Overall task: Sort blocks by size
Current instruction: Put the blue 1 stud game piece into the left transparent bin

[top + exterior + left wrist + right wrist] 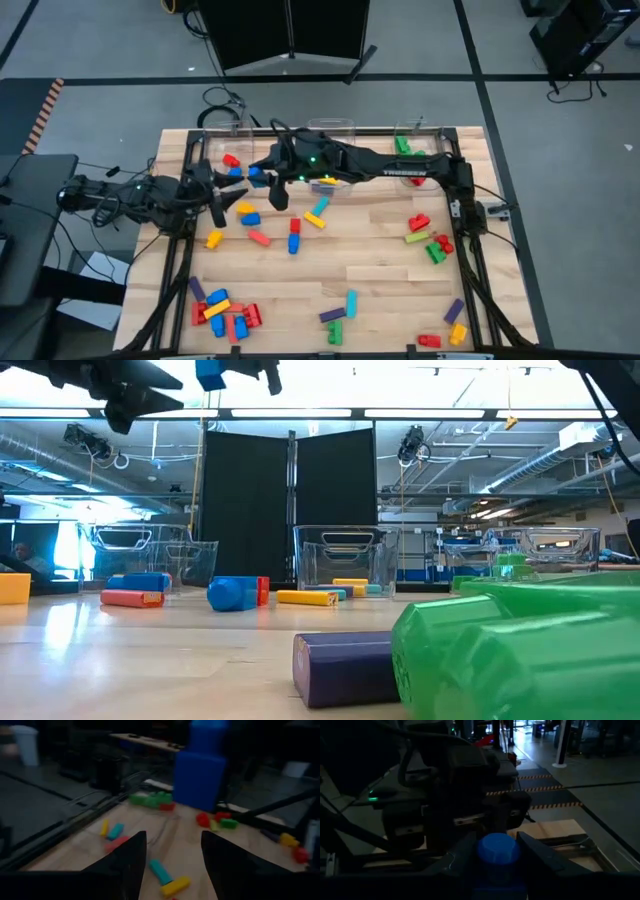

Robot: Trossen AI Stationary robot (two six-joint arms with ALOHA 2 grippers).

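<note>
1. Blue block: chunky, studded, rigid plastic. I'd judge it light, stiff and not fragile, but smooth-walled, so it could slip or twist under a light pinch. Best hold looks to be across two flat opposite sides, below the stud.
2. Where it is: off the desk, in the air over the far-left part, near the left clear bin.
3. Right claw: closed narrow on that blue block, one finger on each side, round stud showing between them.
4. Left claw: fingers apart, nothing between them. It faces the held block, which hangs just ahead of its tips, not touching.
5. In the low view the block is well above the desk, at the top edge.
6. Other blocks lie scattered on the desk: a cluster near-left, red and green ones at right, a few under the arms.
7. Middle bin and right bin line the far edge; the right one holds green pieces.
</note>
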